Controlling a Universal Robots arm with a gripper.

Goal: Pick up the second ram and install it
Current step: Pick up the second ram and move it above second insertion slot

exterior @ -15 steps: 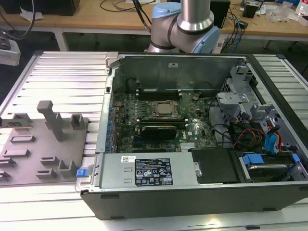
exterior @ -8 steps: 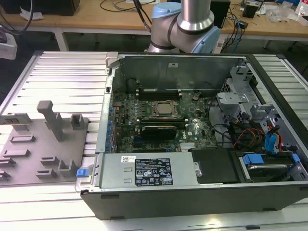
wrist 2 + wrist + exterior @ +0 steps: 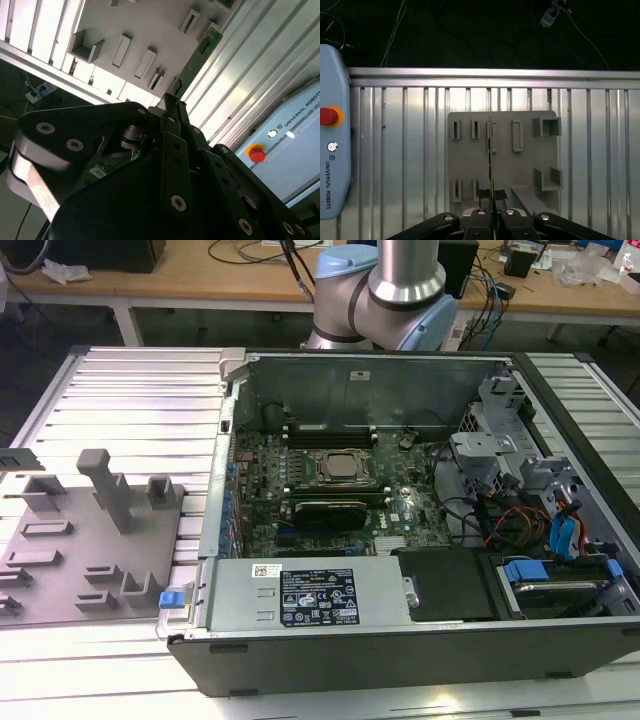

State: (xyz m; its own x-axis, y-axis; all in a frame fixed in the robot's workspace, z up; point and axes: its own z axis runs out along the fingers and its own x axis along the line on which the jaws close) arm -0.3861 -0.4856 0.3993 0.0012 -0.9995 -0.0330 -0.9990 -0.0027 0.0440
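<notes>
In the exterior view, an open black desktop computer case [image 3: 400, 640] lies on the ribbed aluminium worktop [image 3: 130, 390]. A grey slotted plastic fixture plate [image 3: 150, 540] sits at the exterior view's left.

In the first wrist view, the black end effector [image 3: 491, 196] is closed on the long, thin dark-green ram stick [image 3: 491, 150], which shows edge-on against the fixture plate.

In the second wrist view, the ram stick [image 3: 202, 50] juts out from the fingertips.

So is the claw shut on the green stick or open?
Shut. In both wrist views the claw pinches the end of the green second ram.
</notes>
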